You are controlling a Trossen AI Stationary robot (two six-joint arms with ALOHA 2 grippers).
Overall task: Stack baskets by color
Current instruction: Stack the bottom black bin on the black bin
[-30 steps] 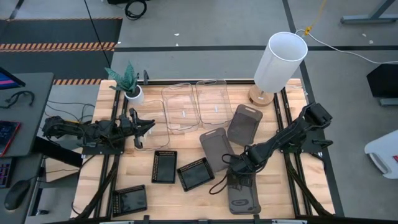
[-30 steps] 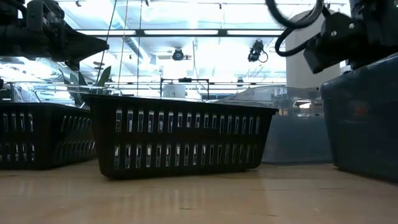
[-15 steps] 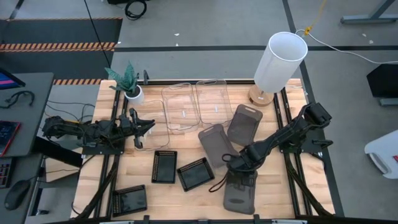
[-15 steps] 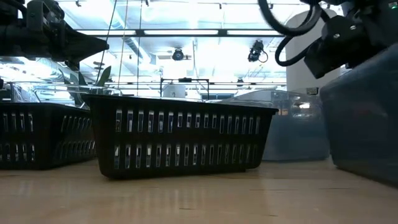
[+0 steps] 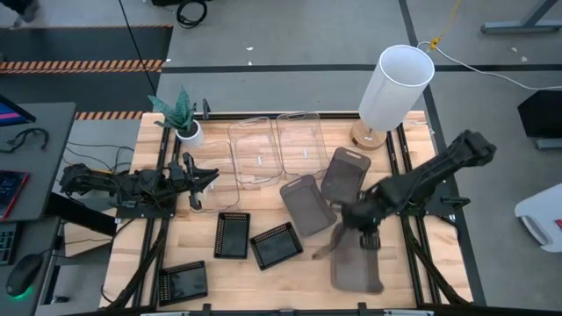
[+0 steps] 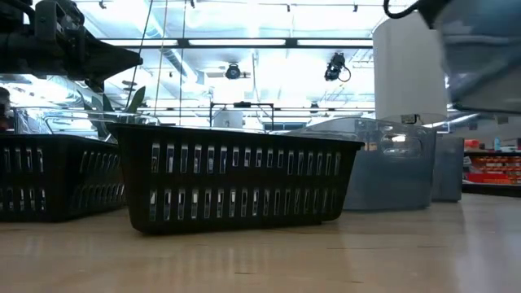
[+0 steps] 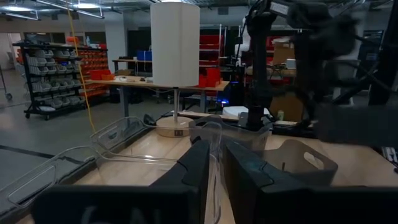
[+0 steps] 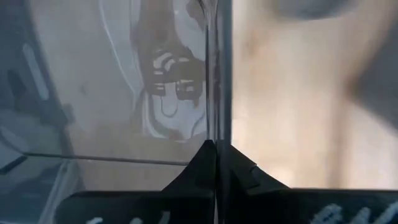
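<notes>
a: nine baskets show from above. two clear baskets (image 5: 278, 147) lie side by side near the far edge of the tabletop (image 5: 132, 246), and three black perforated baskets (image 5: 232, 234) sit toward the near edge, one at the near left corner.

b: and the grey ones?

a: two grey baskets (image 5: 325, 189) rest near the middle. the right end effector (image 5: 367, 230) is clenched on the rim of the third grey basket (image 5: 356, 266), which is blurred, by the near edge.

b: does the low view agree?

a: it shows that basket (image 6: 480, 57) raised clear of the wood, which the overhead cannot. the right wrist view shows only pinched fingers (image 8: 214, 163) on a thin edge.

b: the left end effector (image 5: 213, 180)?

a: nearly closed, empty, at the left side beside the clear baskets.
</notes>
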